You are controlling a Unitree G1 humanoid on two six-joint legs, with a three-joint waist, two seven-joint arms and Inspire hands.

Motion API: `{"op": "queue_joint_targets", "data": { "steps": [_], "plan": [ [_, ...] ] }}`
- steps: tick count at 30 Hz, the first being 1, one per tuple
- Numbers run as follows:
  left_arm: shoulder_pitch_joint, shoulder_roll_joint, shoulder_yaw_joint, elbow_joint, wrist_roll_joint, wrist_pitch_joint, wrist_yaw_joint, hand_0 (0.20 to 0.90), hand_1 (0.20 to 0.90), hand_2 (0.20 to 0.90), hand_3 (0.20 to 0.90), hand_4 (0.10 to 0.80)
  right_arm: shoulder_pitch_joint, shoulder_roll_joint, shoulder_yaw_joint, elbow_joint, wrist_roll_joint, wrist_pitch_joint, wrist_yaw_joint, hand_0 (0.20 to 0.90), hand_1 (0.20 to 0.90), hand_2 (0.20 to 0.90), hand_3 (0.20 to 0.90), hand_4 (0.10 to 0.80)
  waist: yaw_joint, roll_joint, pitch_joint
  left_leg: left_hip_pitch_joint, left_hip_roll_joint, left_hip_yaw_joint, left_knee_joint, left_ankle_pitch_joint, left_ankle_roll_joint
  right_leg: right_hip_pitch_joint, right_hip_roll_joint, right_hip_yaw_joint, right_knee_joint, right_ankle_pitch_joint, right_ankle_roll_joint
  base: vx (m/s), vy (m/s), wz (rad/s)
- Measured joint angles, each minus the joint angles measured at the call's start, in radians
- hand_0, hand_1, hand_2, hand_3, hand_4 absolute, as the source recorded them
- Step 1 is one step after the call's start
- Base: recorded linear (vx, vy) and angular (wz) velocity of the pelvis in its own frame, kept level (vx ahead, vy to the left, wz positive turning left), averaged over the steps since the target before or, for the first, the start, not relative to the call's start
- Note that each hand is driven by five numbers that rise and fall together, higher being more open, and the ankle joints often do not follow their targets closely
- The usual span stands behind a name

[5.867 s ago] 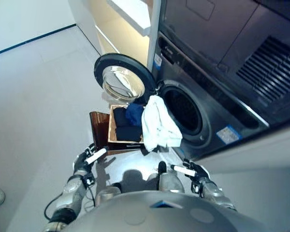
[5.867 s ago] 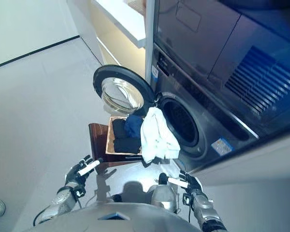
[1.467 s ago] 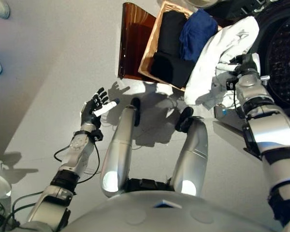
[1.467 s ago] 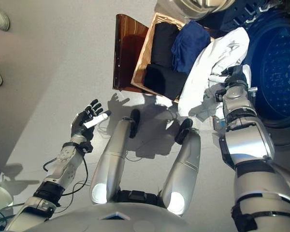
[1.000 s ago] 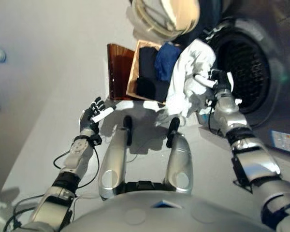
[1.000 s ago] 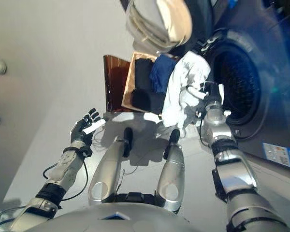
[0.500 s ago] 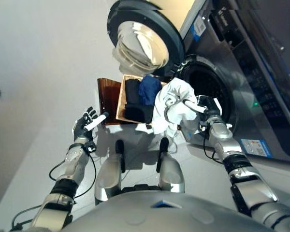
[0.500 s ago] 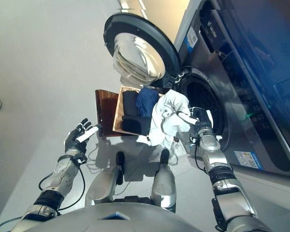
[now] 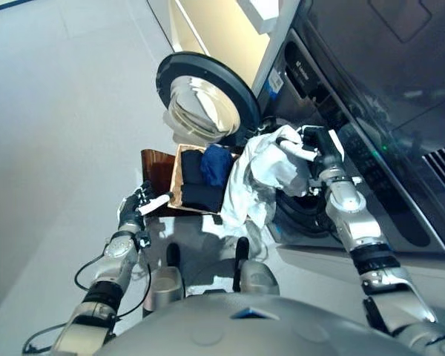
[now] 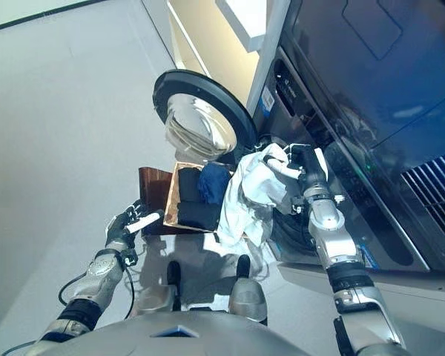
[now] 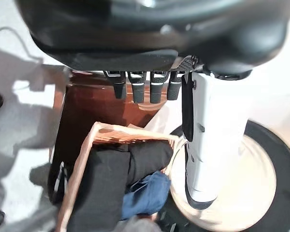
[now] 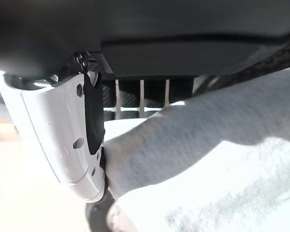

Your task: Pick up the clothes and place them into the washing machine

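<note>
Right eye view: white garment (image 10: 250, 194) hangs lengthwise from right hand (image 10: 300, 165).

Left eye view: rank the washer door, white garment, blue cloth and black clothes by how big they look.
1. washer door
2. white garment, close to the door in size
3. black clothes
4. blue cloth

Silver-grey segmented arms w/ black joint bands. Each robot hand dark: left (image 9: 133, 207), right (image 9: 317, 150), w/ white thumb covers. White cover has small screw holes, black edge trim.
</note>
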Motion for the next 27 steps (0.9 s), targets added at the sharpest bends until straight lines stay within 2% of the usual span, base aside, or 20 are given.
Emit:
{"op": "queue_joint_targets", "data": {
  "steps": [4,5,11,14,18,23,27],
  "plan": [
    [-0.052,0.017,-0.058,0.07,0.111,-0.001,-0.001,0.9,0.9,0.9,0.9,0.8,-0.001,-0.032,0.033,-0.013,-0.009,0.0,0.034,0.2,0.2,0.2,0.2,0.3,-0.005,-0.008,-0.023,0.004,0.0,0.007,-0.001,0.003,-0.003,-0.002,0.001,0.004,0.0,-0.001,-0.001,-0.005,0.023,-0.07],
    [-0.067,0.019,-0.075,0.08,0.15,-0.001,-0.006,0.9,0.9,0.9,0.9,0.8,-0.006,-0.074,0.07,-0.025,-0.009,0.001,0.042,0.2,0.2,0.2,0.2,0.3,-0.005,-0.009,-0.032,0.006,0.0,0.009,-0.003,0.004,-0.004,-0.001,0.001,0.007,0.0,-0.001,-0.001,0.001,0.014,-0.04],
    [-0.075,0.025,-0.11,0.09,0.192,-0.003,-0.024,0.9,0.9,0.9,0.9,0.8,-0.053,-0.134,0.127,-0.094,-0.004,0.0,0.073,0.2,0.2,0.2,0.2,0.3,-0.005,-0.017,-0.058,0.022,0.002,0.028,-0.004,0.004,-0.003,0.002,0.004,0.025,0.0,0.001,-0.002,-0.021,0.034,-0.09],
    [-0.091,0.047,-0.174,0.09,0.242,-0.003,-0.033,0.9,0.9,0.9,0.9,0.8,-0.118,-0.179,0.176,-0.128,0.039,0.0,0.103,0.2,0.2,0.2,0.2,0.3,-0.022,-0.025,-0.064,0.027,0.002,0.028,-0.004,0.005,-0.003,0.01,0.004,0.025,0.0,0.006,-0.001,-0.02,0.031,0.01],
    [-0.129,0.067,-0.258,0.09,0.314,-0.004,-0.042,0.9,0.9,0.9,0.9,0.8,-0.212,-0.194,0.207,-0.14,0.084,0.0,0.118,0.2,0.2,0.2,0.2,0.3,-0.028,-0.032,-0.069,0.039,0.0,0.035,-0.004,0.004,-0.002,0.018,0.002,0.028,0.0,0.007,0.0,-0.024,0.025,-0.03],
    [-0.156,0.06,-0.274,0.087,0.324,-0.012,-0.044,0.9,0.9,0.9,0.9,0.8,-0.294,-0.236,0.221,-0.142,0.117,0.0,0.12,0.2,0.2,0.2,0.2,0.3,-0.029,-0.043,-0.077,0.04,0.0,0.039,-0.002,0.004,-0.002,0.019,0.002,0.031,0.0,0.007,0.0,0.0,0.0,0.0],
    [-0.186,0.04,-0.284,0.131,0.32,-0.013,-0.042,0.9,0.9,0.9,0.9,0.8,-0.372,-0.287,0.283,-0.161,0.172,0.0,0.121,0.2,0.2,0.2,0.2,0.3,-0.031,-0.045,-0.078,0.043,-0.001,0.039,0.0,0.004,-0.001,0.02,0.002,0.034,0.0,0.008,0.001,-0.002,0.008,-0.01]
  ]
}}
